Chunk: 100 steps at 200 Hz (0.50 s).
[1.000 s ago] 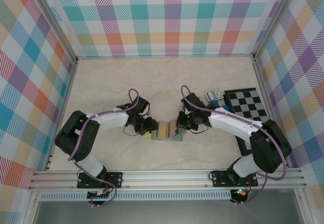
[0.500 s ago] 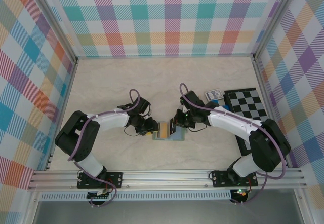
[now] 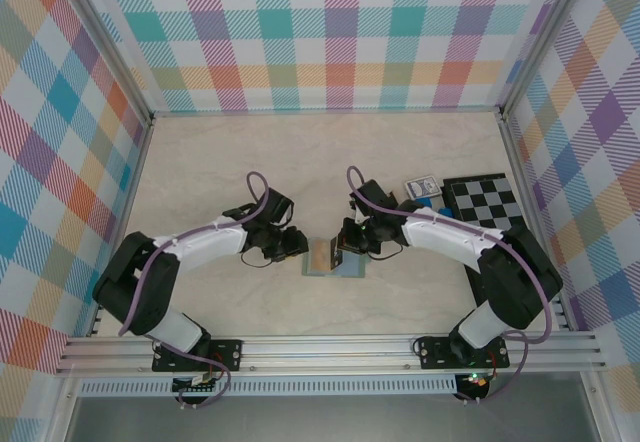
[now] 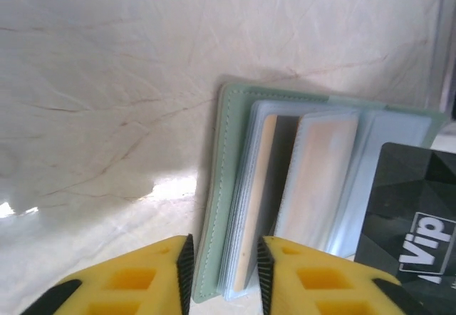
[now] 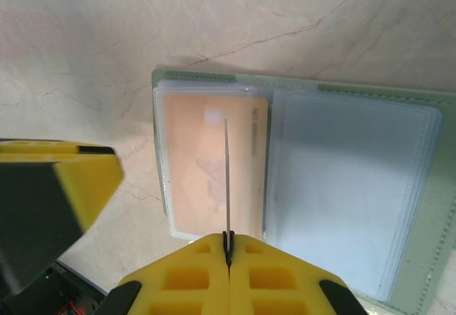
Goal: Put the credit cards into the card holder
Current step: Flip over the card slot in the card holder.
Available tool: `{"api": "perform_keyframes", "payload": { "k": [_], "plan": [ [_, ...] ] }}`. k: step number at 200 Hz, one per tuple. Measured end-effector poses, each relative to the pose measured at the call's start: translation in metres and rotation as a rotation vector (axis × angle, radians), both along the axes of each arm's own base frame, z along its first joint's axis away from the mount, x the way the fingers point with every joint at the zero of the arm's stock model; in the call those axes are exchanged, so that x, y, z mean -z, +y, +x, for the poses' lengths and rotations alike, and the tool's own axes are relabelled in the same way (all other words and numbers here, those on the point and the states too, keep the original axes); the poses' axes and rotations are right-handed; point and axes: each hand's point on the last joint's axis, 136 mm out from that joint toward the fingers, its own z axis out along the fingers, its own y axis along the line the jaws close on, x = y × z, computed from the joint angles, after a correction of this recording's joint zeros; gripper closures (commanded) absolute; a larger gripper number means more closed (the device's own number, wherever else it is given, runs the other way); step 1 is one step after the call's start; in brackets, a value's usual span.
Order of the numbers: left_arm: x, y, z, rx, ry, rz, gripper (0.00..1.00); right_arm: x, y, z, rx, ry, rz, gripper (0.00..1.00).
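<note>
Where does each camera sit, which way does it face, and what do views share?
Top external: above and behind the bases, looking down at the table; both arms show, the left gripper and right gripper both at the card holder.
Left wrist: on the left arm, looking down past the left gripper, open at the holder's left edge.
Right wrist: on the right arm, looking down; the right gripper pinches the dark card edge-on.
Shared: both wrist views show the orange card sleeved in the open holder.
</note>
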Motion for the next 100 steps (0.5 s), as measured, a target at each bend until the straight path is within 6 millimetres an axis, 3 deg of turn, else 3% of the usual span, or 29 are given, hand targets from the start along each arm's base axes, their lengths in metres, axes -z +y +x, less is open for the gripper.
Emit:
{"api": "perform_keyframes", "payload": {
  "k": [25, 44, 72, 100],
  "plan": [
    [-0.006, 0.003, -0.002, -0.007, -0.024, -0.009, 0.46, 0.006, -0.005, -0.001, 0.01, -0.007, 0.017, 0.95],
    [-0.005, -0.001, -0.002, -0.001, -0.021, -0.028, 0.42, 0.014, -0.008, -0.004, 0.019, 0.002, 0.029, 0.95],
    [-0.001, -0.011, -0.001, 0.036, -0.005, -0.063, 0.42, 0.019, -0.007, -0.004, 0.024, 0.004, 0.06, 0.95],
    [0.011, -0.017, -0.004, 0.067, 0.035, -0.061, 0.49, 0.018, -0.002, -0.002, 0.024, -0.015, 0.103, 0.95]
  ]
}}
